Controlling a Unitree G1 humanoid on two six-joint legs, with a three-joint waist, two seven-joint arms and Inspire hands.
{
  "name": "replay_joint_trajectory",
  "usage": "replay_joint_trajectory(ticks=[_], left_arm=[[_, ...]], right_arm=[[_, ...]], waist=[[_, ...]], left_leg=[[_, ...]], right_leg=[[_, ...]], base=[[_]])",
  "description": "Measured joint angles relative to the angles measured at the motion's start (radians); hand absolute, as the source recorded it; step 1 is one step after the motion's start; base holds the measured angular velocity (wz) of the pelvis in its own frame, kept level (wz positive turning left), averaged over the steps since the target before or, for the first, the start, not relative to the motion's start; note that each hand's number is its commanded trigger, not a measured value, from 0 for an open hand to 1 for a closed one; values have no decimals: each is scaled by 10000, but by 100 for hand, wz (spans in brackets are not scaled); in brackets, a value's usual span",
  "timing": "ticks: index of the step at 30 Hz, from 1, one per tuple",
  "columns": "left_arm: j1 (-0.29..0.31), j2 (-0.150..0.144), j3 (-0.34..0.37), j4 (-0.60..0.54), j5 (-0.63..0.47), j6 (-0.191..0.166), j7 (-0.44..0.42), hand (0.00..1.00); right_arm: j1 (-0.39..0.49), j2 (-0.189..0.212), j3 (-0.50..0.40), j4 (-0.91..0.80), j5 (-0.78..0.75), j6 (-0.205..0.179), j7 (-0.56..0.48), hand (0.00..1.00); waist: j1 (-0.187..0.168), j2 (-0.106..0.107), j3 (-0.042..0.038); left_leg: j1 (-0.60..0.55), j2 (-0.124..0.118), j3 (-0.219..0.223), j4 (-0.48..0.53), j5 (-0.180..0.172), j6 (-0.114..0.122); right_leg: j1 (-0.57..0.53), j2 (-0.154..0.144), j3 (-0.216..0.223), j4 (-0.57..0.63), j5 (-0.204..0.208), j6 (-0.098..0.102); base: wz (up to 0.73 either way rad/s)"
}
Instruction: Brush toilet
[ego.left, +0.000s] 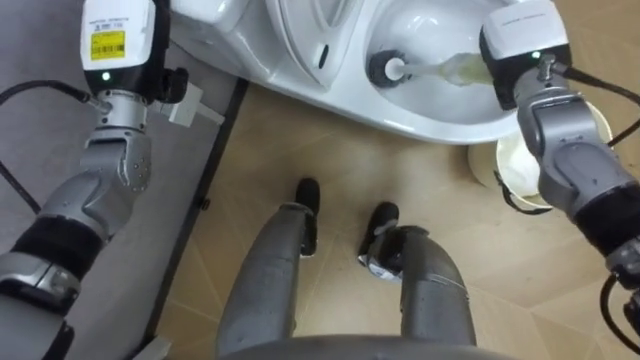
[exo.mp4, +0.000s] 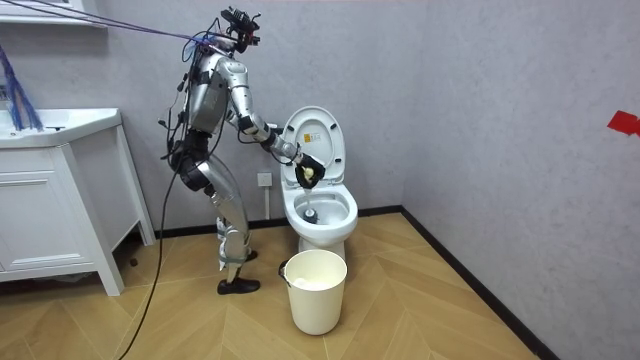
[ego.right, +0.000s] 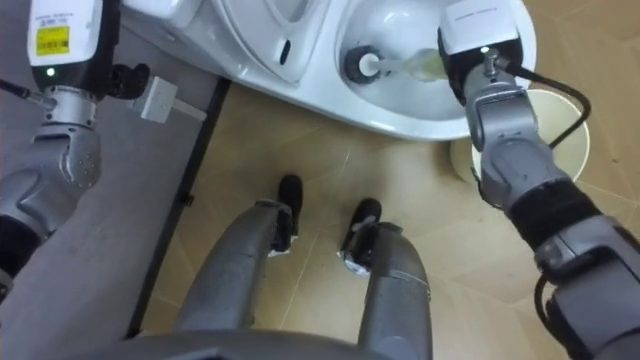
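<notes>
The white toilet (ego.left: 440, 128) stands open in front of me, its lid up against the grey wall (exo.mp4: 320, 135). A toilet brush (ego.left: 455, 70) with a yellowish handle reaches into the bowl, its tip at the dark drain. My right hand (exo.mp4: 305, 170) hangs over the bowl, shut on the brush; in the eye views its white back (ego.left: 522, 40) covers the fingers. My left hand (ego.left: 115, 40) is raised at the far left beside the wall, with its fingers past the top edge.
A white bucket (exo.mp4: 318, 288) stands on the wooden floor right of my feet, close under the toilet's front. The wall has a black skirting and a socket (ego.left: 190, 105) on my left. A white vanity cabinet (exo.mp4: 55, 210) stands behind me.
</notes>
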Motion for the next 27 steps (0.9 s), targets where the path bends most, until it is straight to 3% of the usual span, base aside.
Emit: replay_joint_trajectory(ticks=[6, 11, 13, 15, 16, 18, 20, 24, 27], left_arm=[[401, -33, 161, -85, -35, 177, 132, 0], [506, -53, 163, -53, -36, 144, 297, 0], [427, -50, 24, 76, -59, 50, 329, 0], [185, 6, -157, 405, -90, -128, 275, 0], [123, 54, -178, 425, -110, -151, 242, 0], [-119, 152, -176, 417, -12, -218, 160, 0], [-260, 151, -142, 325, -8, -243, 222, 0], [-249, 62, 125, 266, 0, -288, -11, 0], [-227, 71, 277, 225, 89, -211, -494, 0]], right_arm=[[1036, -53, -27, -1996, -1292, 505, 1493, 100], [898, -132, -52, -1434, -1480, 447, 1523, 100], [349, -136, -37, -103, -933, 5, 985, 100], [-441, -152, -215, 2141, 957, -717, 59, 100], [-663, -152, -327, 2656, 1602, -874, -130, 100], [-1510, -146, -830, 4761, 3960, -1679, -725, 100], [-1932, -160, -984, 5982, 5525, -2065, -1051, 100], [-2578, -192, -2213, 7560, 8167, -2487, -1731, 100], [-2788, -389, -2350, 8243, 8854, -2756, -1881, 100]], waist=[[-98, 88, -186], [-160, 90, -187], [-198, 48, -161], [-215, -70, -111], [-229, -153, -64], [-320, -550, 173], [-355, -778, 251], [-422, -889, 231], [-508, -975, 225]], left_leg=[[84, 55, -3, -256, 83, -119], [221, 60, 30, -254, 68, -102], [385, 13, 108, -266, 50, -65], [603, -46, 114, -272, 33, -28], [648, -96, 118, -306, 47, -9], [740, -219, 214, -533, 176, 52], [674, -244, 205, -532, 217, 61], [724, -366, 218, -548, 245, 109], [972, -429, 226, -567, 261, 133]], right_leg=[[34, 82, -18, -258, 34, -87], [219, 87, -22, -352, 31, -63], [352, 12, -10, -268, -22, -5], [564, -55, -11, -226, -72, 53], [563, -124, -12, -142, -111, 59], [479, -315, 25, 84, -199, 78], [410, -354, 8, 138, -197, 74], [385, -486, 46, 230, -198, 120], [596, -538, 95, 270, -238, 174]], base=[[0], [1], [6], [6], [13], [14], [8], [1], [1]])
